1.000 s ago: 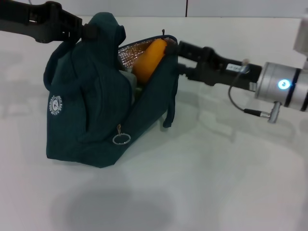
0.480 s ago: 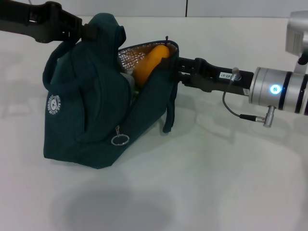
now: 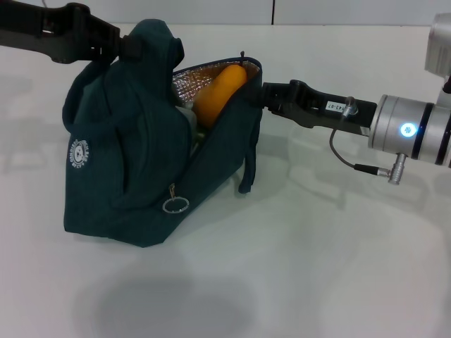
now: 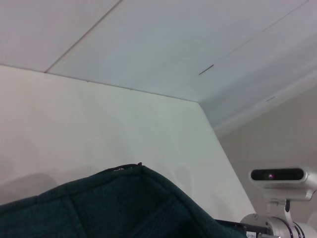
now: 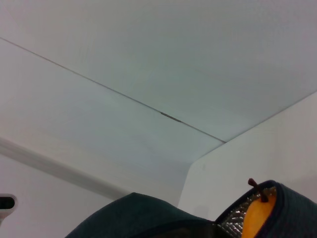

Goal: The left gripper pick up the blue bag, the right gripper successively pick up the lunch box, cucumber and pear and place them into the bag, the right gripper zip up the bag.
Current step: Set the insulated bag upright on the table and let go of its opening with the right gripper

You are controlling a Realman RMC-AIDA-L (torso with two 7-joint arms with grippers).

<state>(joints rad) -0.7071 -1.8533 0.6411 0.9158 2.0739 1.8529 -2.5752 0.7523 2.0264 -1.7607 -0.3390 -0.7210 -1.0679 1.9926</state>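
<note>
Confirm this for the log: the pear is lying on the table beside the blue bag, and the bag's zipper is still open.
Not quite. The pear is not on the table; the head view shows it inside the blue bag, poking out of the open mouth against the foil lining. The right gripper is at the bag's rim beside it. The rest holds: the zipper is still open.

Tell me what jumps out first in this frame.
The blue bag stands mid-table, mouth gaping, with the orange pear bright against its silver lining. The left gripper holds the bag's top from the left. The right gripper is at the bag's open edge beside the pear; its jaws are partly open and closing.
</note>
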